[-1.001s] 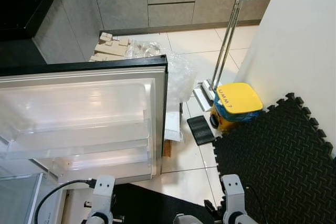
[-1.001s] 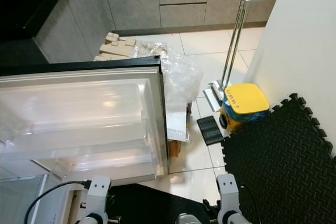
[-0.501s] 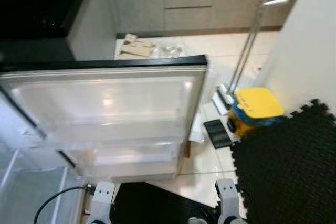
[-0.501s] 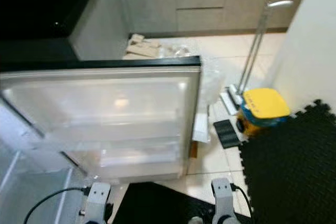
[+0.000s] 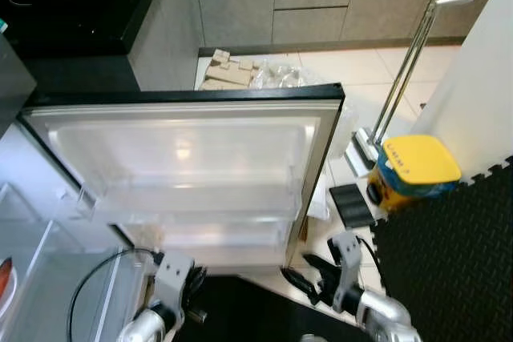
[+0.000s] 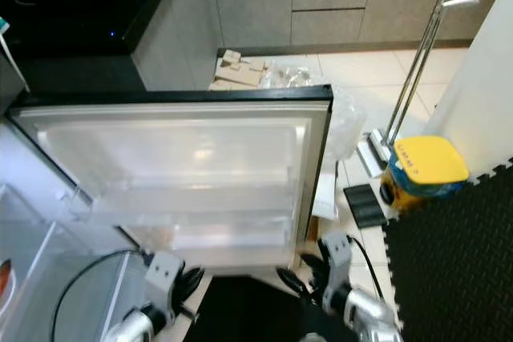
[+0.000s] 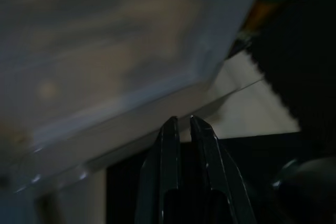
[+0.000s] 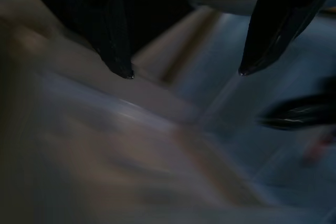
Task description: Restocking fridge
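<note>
since a second ago the camera has swung left, so the fridge door [image 5: 184, 174] sits nearer the middle and a strip of the fridge [image 5: 32, 278] interior shows at the left; both arms have come up into the bottom of the head views. the door stands wide open, its clear bins [image 5: 188, 198] bare as far as can be seen. inside the fridge, something red and white [image 5: 5, 282] sits at the far left edge, too cut off to name. the left hand [image 7: 181, 124] has its fingers nearly together, holding nothing, just below the door's lower edge. the right hand [image 8: 184, 72] has its fingers spread apart, empty, near the door's lower corner. beyond the door lie cardboard pieces [image 5: 228, 74] and plastic wrap [image 5: 280, 76] on the tile floor [image 5: 369, 78]. to the right, a yellow bucket [image 5: 417, 167] stands beside a metal pole [image 5: 409, 62], at the edge of a black foam mat [image 5: 449, 262].
</note>
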You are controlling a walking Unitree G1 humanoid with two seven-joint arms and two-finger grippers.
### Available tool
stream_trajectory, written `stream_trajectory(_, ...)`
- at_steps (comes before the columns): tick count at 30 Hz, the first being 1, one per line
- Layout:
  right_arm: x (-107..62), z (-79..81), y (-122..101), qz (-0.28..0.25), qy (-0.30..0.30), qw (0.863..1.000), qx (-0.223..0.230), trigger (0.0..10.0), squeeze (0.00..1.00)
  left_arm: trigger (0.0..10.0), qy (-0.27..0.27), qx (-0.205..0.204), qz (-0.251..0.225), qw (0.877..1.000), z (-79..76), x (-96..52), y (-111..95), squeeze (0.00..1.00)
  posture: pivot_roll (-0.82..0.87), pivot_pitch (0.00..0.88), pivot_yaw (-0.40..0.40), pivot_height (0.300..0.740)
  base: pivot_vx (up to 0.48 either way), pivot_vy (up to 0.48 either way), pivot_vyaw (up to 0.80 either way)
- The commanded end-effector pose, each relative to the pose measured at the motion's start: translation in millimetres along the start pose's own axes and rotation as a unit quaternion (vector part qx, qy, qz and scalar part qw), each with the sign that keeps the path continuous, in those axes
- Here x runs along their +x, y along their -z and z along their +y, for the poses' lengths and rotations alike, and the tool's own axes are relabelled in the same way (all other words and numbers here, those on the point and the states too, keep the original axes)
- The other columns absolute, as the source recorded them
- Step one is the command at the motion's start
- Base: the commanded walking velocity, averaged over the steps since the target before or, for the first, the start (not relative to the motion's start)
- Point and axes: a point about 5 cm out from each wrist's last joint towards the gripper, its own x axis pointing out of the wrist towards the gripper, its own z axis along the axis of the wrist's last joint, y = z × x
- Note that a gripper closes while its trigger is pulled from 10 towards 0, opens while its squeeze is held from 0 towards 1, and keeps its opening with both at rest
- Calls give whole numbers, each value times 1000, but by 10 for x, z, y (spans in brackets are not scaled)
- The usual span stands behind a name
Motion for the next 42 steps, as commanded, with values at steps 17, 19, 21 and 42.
stream_trajectory(17,23,431,-1596,-10,-153,947,-281,10000,0,10000,187,27,-90,978,-250,-105,-737,0,-179,130,54,721,0,0,0)
stream_trajectory(19,31,416,-1605,-3,-147,944,-295,10000,0,10000,186,28,-91,978,-248,-109,-745,0,-178,129,52,721,0,0,0)
stream_trajectory(21,28,412,-1611,11,-139,941,-308,10000,0,10000,190,28,-85,978,-247,-125,-744,0,-178,129,51,721,0,0,0)
stream_trajectory(42,198,-10,-1558,90,20,896,-435,10000,0,10000,207,78,-125,967,-280,-222,-1070,0,-163,139,55,721,0,0,0)
